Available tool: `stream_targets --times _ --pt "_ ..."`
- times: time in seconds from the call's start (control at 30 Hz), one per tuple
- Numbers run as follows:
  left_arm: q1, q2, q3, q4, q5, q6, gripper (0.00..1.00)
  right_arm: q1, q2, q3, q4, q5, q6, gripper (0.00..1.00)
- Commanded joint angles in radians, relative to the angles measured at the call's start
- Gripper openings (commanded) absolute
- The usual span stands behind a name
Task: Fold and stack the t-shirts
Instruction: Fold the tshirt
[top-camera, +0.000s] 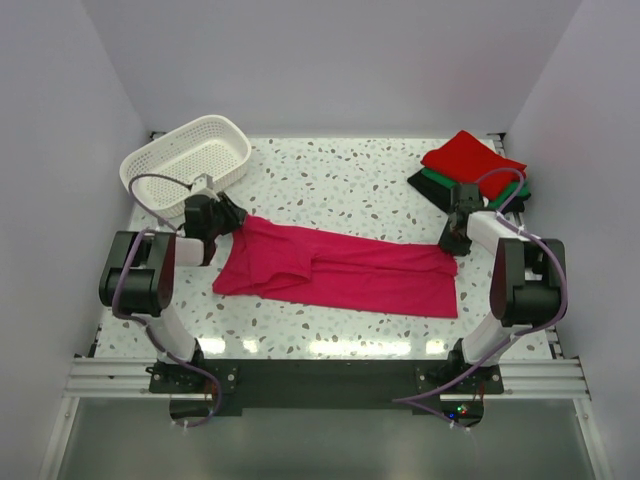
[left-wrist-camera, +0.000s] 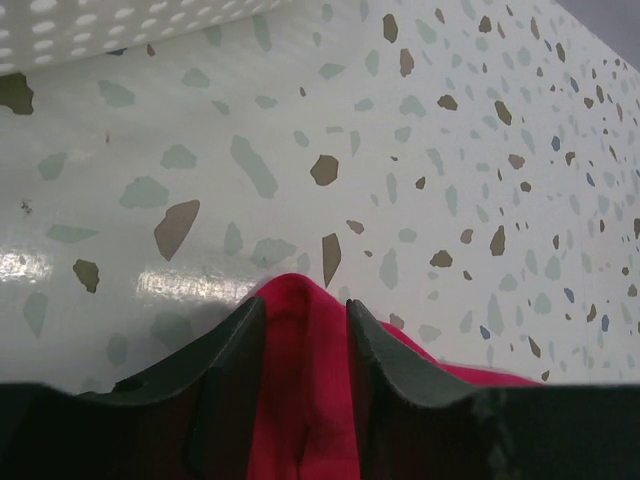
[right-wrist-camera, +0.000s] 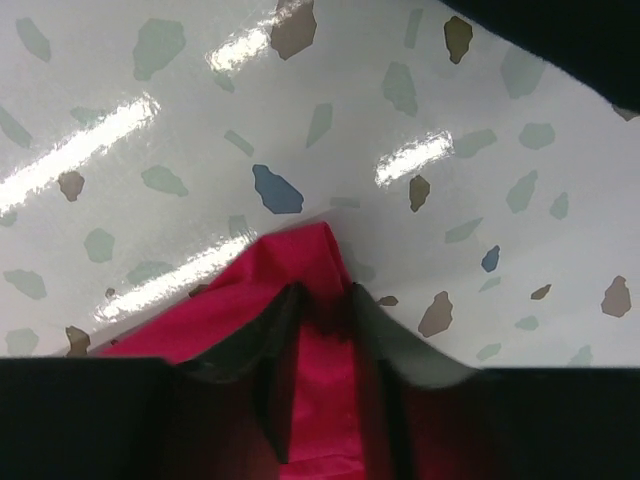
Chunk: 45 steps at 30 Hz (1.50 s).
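Top external: pink shirt lies flat across mid table, long axis left-right; left part doubled over itself, right end also doubled over w/ a straight hem.
Stack: far-right corner; red shirt on top, green shirt under it, black shirt lowest w/ only edges showing; stack sits apart from pink shirt.
Basket: white lattice, far-left corner, near pink shirt's left end but not touching.
L claw: low at pink shirt's far-left corner, betw. basket and cloth.
Left wrist: jaws stand parted partway; a ridge of pink cloth rises betw. them and fills the gap; looks loosened, not pinched tight; speckled table beyond.
R claw: low at pink shirt's far-right corner, just near side of the stack.
Right wrist: jaws close together, narrow gap; a pointed pink corner pokes out past the tips onto the table; can't tell if the cloth is pinched or just lying in the gap.
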Motion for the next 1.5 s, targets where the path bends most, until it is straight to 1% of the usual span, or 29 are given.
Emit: stream_targets --times 0.0,0.03,0.1,0.13,0.17,0.27,0.33,0.4,0.43,0.57,0.67,0.77,0.87,1.03,1.13,1.33,1.47 --pt "-0.037 -0.094 0.021 -0.019 -0.067 0.05 0.44 0.013 -0.082 0.005 -0.035 0.033 -0.004 0.35" --pt "-0.049 -0.123 0.026 -0.057 -0.086 0.065 0.46 0.018 -0.097 0.005 -0.036 0.037 -0.006 0.39" --pt "-0.084 -0.157 0.03 -0.088 -0.15 0.081 0.52 0.026 -0.143 0.006 -0.041 0.059 -0.007 0.45" --pt "-0.103 -0.189 0.027 -0.113 -0.158 0.091 0.54 0.058 -0.159 0.01 -0.047 0.07 -0.007 0.48" --pt "-0.11 -0.207 0.027 -0.124 -0.216 0.097 0.54 0.073 -0.182 0.013 -0.051 0.088 -0.007 0.49" --pt "-0.155 -0.266 0.013 -0.145 -0.285 0.116 0.57 0.15 -0.212 0.029 -0.081 0.2 -0.004 0.52" --pt "-0.191 -0.283 0.009 -0.148 -0.289 0.119 0.57 0.217 -0.237 0.045 -0.079 0.237 -0.004 0.53" --pt "-0.21 -0.275 0.009 -0.148 -0.263 0.114 0.58 0.271 -0.252 0.046 -0.058 0.214 -0.013 0.53" --pt "-0.215 -0.258 0.009 -0.142 -0.241 0.099 0.58 0.282 -0.252 0.043 -0.027 0.153 -0.018 0.54" --pt "-0.218 -0.2 -0.005 -0.104 -0.096 0.053 0.58 0.32 -0.216 0.017 0.059 -0.007 -0.026 0.54" --pt "-0.219 -0.152 -0.01 -0.066 -0.013 0.021 0.58 0.334 -0.144 0.01 0.086 -0.054 -0.024 0.54" --pt "-0.219 -0.096 -0.011 -0.032 0.061 -0.011 0.58 0.343 -0.082 0.008 0.083 -0.052 -0.013 0.54" --pt "-0.219 -0.047 -0.01 -0.012 0.093 -0.025 0.58 0.359 -0.055 -0.004 0.076 -0.048 0.002 0.53" --pt "-0.219 0.019 -0.001 0.014 0.116 -0.036 0.58 0.368 -0.05 -0.044 0.065 -0.09 0.036 0.53" --pt "-0.219 0.067 0.033 0.011 0.113 -0.036 0.58 0.371 -0.051 -0.081 0.057 -0.113 0.046 0.53" --pt "-0.225 0.18 0.171 -0.029 0.112 -0.025 0.58 0.386 -0.048 -0.139 0.036 -0.128 0.066 0.53" --pt "-0.228 0.25 0.318 -0.099 0.066 -0.002 0.58 0.405 -0.077 -0.191 0.021 -0.125 0.095 0.52"
